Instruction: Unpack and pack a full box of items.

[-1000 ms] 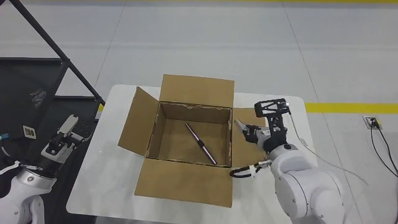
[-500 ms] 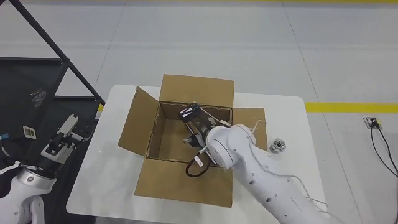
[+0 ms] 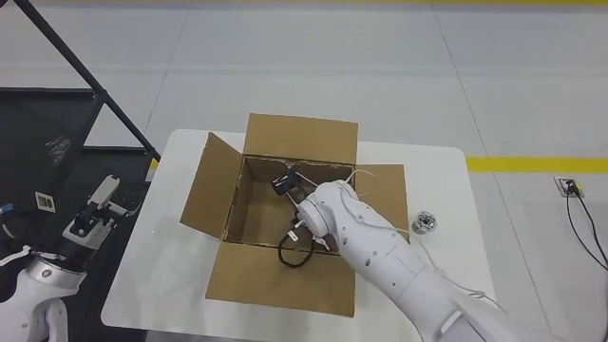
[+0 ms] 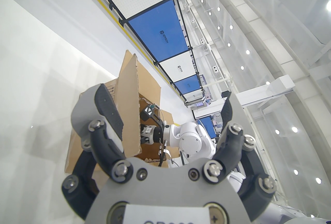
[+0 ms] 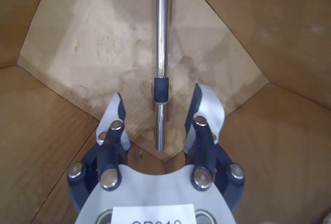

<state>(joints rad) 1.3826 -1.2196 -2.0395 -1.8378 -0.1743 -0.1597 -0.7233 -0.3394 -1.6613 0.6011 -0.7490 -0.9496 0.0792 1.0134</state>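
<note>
Step judged in hand: unpacking. Right gripper (image 5: 158, 94) hangs inside the open brown cardboard box (image 3: 281, 283), jaws wide and empty, astride the polished steel rod with a black band (image 5: 162, 28), which lies flat on the box floor, clear of both jaws. Next move calls for descent and closure near the band. Left gripper (image 4: 165, 96), wide and empty, hangs beside the white table (image 3: 161, 266). In the top view the arm covers the rod; jaw height above the floor is uncertain.
</note>
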